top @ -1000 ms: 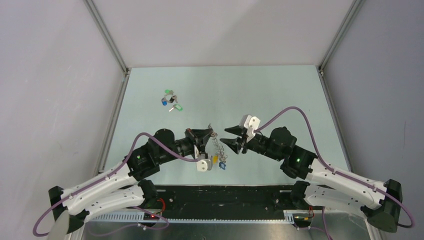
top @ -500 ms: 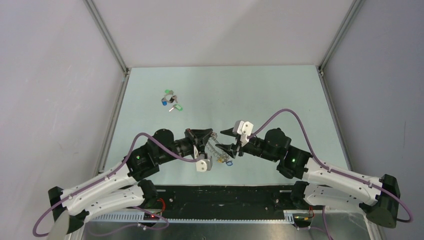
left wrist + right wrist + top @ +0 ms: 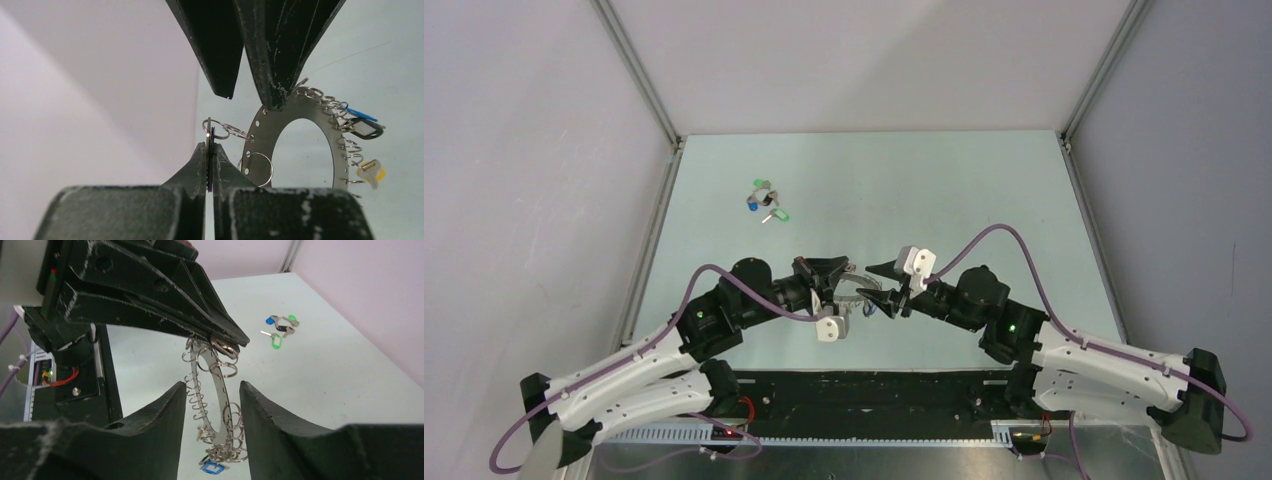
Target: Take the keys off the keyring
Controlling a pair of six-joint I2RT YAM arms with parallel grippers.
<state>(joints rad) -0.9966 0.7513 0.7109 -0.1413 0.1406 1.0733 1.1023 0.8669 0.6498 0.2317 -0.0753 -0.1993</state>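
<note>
Top external view: the keyring (image 3: pixel 851 291) shows as an open oval ring, held off the worktop (image 3: pixel 974 190) near its front edge, between the two arms. The left fingers (image 3: pixel 842 268) are pressed together on the small wire loops at its upper rim. The right fingers (image 3: pixel 871 268) stand apart, one on each side of it.

In the right wrist view the keyring (image 3: pixel 220 390) hangs from the left fingers (image 3: pixel 226 342) with its long axis running straight down, seen almost edge-on. The right fingers (image 3: pixel 246 390) straddle it, and I cannot tell whether they touch the disc. In the left wrist view the keyring (image 3: pixel 305 107) turns its flat face and wide hole to the camera, and one tip of the right fingers (image 3: pixel 271 101) meets its top rim. The left fingers (image 3: pixel 210 152) grip a thin dark piece edge-on (loop or key, hard to say).

The keys (image 3: pixel 367 129) hang at the right rim with blue, black and yellow tags. Any print on the tags is too small to read. The disc's lower part is hidden behind the left fingers.

The loose keys (image 3: pixel 766 200) lie in a small cluster far left on the worktop, with green, blue and black tags.
</note>
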